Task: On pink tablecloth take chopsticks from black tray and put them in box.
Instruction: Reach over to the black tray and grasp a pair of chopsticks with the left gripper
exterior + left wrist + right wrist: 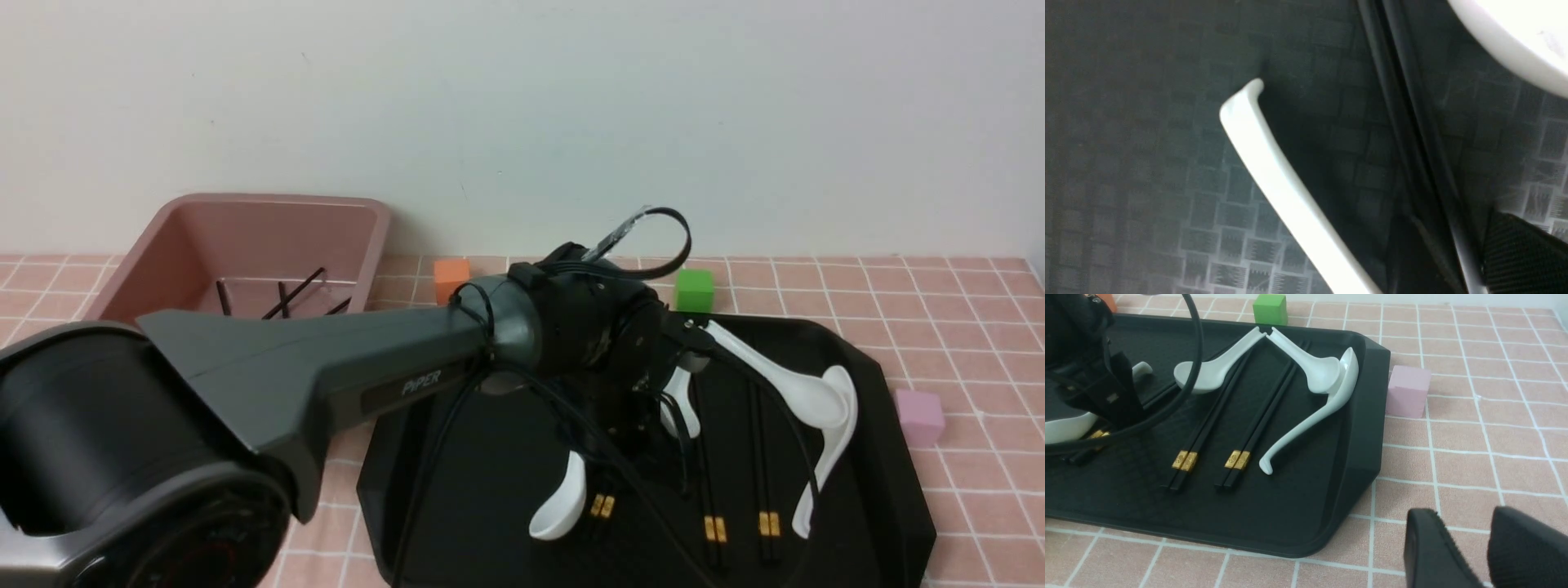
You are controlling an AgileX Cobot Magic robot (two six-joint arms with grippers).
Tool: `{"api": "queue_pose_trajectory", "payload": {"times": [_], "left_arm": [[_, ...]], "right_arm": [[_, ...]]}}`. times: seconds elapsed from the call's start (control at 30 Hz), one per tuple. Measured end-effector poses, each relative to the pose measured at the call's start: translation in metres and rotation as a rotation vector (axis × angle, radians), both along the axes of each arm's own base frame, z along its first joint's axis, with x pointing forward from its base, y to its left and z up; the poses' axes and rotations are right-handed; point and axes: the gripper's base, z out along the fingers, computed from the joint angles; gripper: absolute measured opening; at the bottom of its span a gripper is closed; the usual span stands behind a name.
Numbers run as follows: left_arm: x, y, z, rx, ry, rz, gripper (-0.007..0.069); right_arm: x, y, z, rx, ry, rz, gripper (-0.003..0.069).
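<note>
**Ann:** Fingers on the left gripper (645, 425): clenched or spread?

**Ben:** Half spread. Only one black ribbed pad (1519, 253) shows, just beside a pair of long black gold-banded chopsticks (1412, 134) on the flat matte black tray (1363, 416). The right gripper (1464, 526) hangs slightly parted and empty, off the tray's near right corner.

**Ann:** The risk?

**Ben:** A white soup spoon's handle (1274, 183) lies near that pair. Closing could snag it, or pinch one stick only. The deep pink-brown plastic tub (245, 220), beyond the tray's far left corner, holds some sticks.

Left arm (326, 367) reaches forward and angles down, left jaws spread; right jaws hover low, slightly parted.
</note>
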Motion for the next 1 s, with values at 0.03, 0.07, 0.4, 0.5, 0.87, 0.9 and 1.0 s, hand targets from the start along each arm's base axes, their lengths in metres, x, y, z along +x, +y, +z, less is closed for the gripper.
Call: {"api": "queue_pose_trajectory", "payload": {"times": [0.03, 0.07, 0.4, 0.5, 0.87, 0.9, 1.0], "left_arm": [[0.000, 0.000, -0.001, 0.001, 0.001, 0.000, 0.0270], [0.001, 0.000, -0.002, 0.002, 0.001, 0.000, 0.0270], [0.002, -0.001, -0.005, 0.017, 0.003, 0.032, 0.0262], [0.001, -0.002, -0.005, 0.022, -0.002, 0.028, 0.0211], [0.002, -0.001, -0.003, -0.006, 0.007, 0.154, 0.0111], [0.002, -0.001, -0.001, -0.012, 0.004, 0.158, 0.0111], [-0.001, 0.002, 0.007, -0.008, 0.011, 0.166, 0.0111]], "right_arm": [[0.000, 0.000, 0.000, 0.000, 0.000, 0.000, 0.0240], [0.000, 0.000, 0.000, 0.000, 0.000, 0.000, 0.0240], [0.000, 0.000, 0.000, 0.000, 0.000, 0.000, 0.0240], [0.000, 0.000, 0.000, 0.000, 0.000, 0.000, 0.0240], [0.000, 0.000, 0.000, 0.000, 0.000, 0.000, 0.0240], [0.000, 0.000, 0.000, 0.000, 0.000, 0.000, 0.0240], [0.000, 0.000, 0.000, 0.000, 0.000, 0.000, 0.0240]]}}
